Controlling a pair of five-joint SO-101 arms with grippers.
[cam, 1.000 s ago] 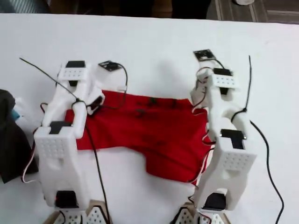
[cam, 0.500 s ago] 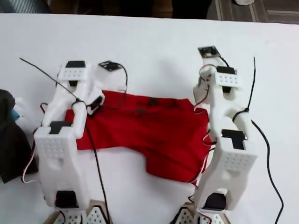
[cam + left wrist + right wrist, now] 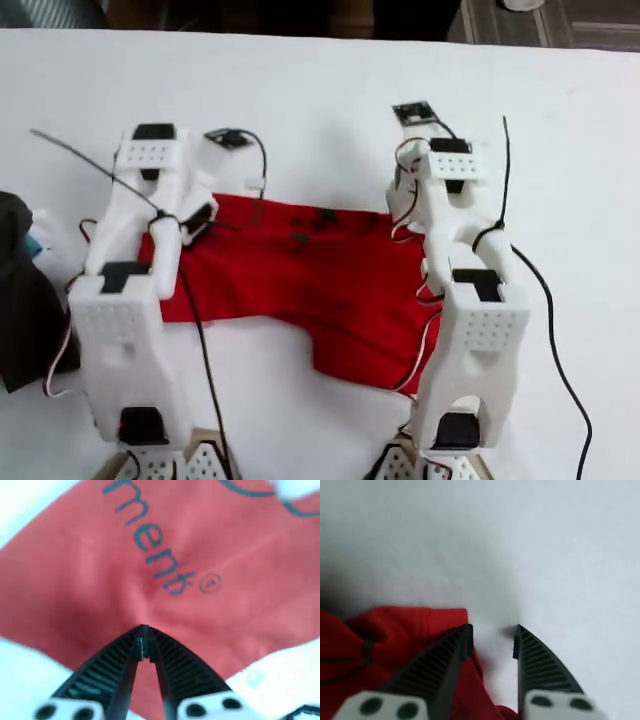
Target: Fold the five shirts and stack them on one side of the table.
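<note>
A red shirt [image 3: 320,280] with dark print lies spread flat on the white table [image 3: 320,90] between my two arms. My left gripper [image 3: 143,635] is shut but empty, above the red cloth [image 3: 210,540], which lies flat under its tips. From above, it sits at the shirt's far left corner [image 3: 200,222]. My right gripper [image 3: 492,632] is open at the shirt's far right corner [image 3: 395,625], with one finger over the red cloth and the other over bare table. In the high view it stands at the shirt's right edge [image 3: 405,215].
A pile of dark clothing [image 3: 22,290] lies at the table's left edge. Thin black cables [image 3: 545,300] trail from both arms. Bare white table stretches behind the shirt and to the right.
The right arm has shifted left, toward the shirt's far right corner. The left arm has edged slightly away and left, with nothing in its grip.
</note>
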